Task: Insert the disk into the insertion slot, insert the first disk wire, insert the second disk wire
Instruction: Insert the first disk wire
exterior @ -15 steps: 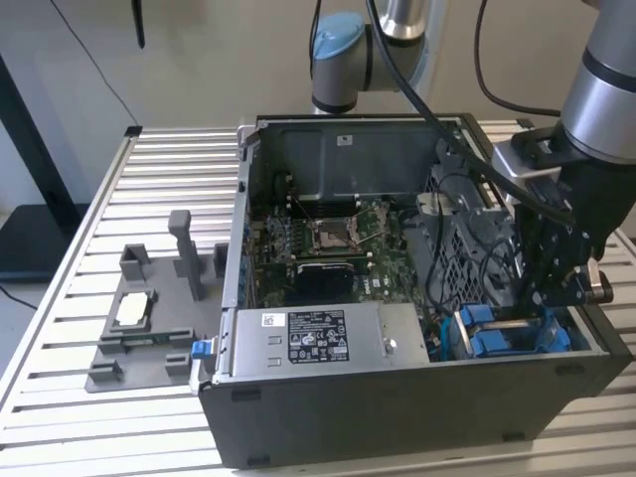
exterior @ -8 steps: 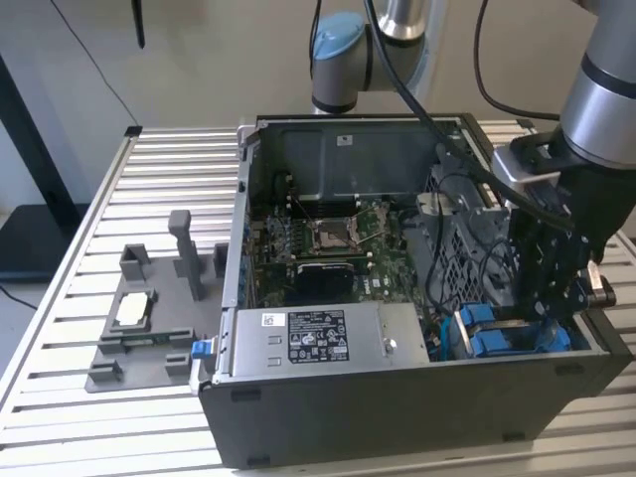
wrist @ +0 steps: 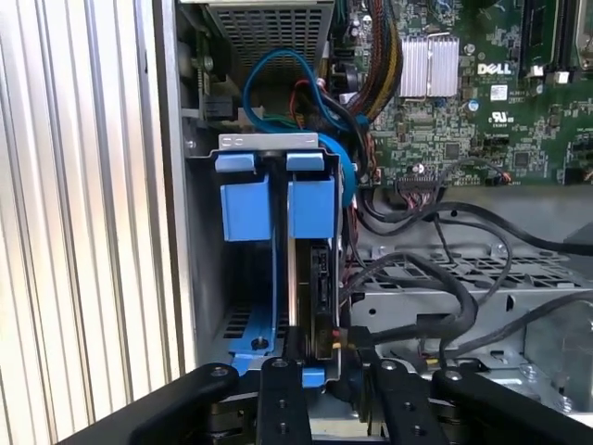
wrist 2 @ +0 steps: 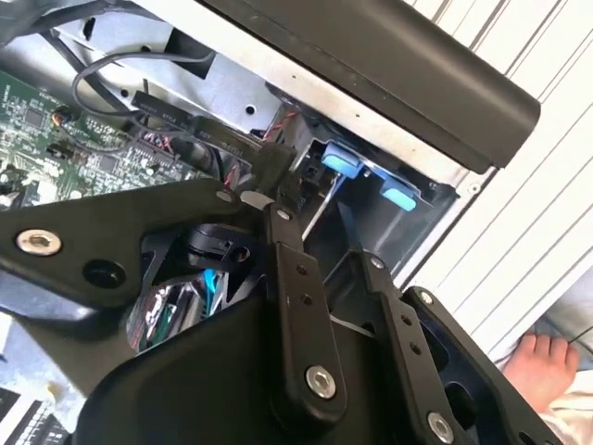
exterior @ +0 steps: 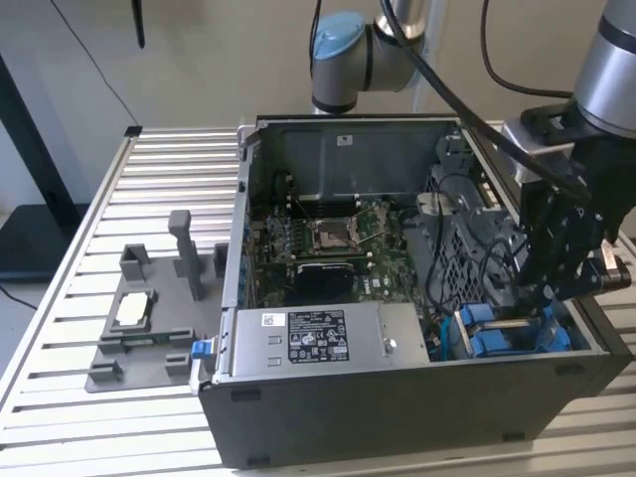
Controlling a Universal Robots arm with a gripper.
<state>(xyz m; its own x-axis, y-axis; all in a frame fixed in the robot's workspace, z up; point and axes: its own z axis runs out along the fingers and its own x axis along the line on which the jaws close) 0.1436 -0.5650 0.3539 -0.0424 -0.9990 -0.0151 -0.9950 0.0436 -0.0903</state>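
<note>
The gripper (wrist: pixel 334 375) hangs low inside the case (exterior: pixel 397 422), at the exterior view's right. Its jaws flank a black plug (wrist: pixel 345 336); whether they pinch it, I cannot tell. Just beyond, the disk (wrist: pixel 320 278) stands on edge in its slot, with its blue carrier (wrist: pixel 310 209) past that and the motherboard (wrist: pixel 463 120) farther off.

Blue carrier tabs (wrist 2: pixel 341 161) inside open computer case (wrist 2: pixel 389 65)

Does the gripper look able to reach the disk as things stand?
Likely yes: the gripper hangs right at the exposed edge of the disk inside the open case; the black cables lie beside it, not across it.
</note>
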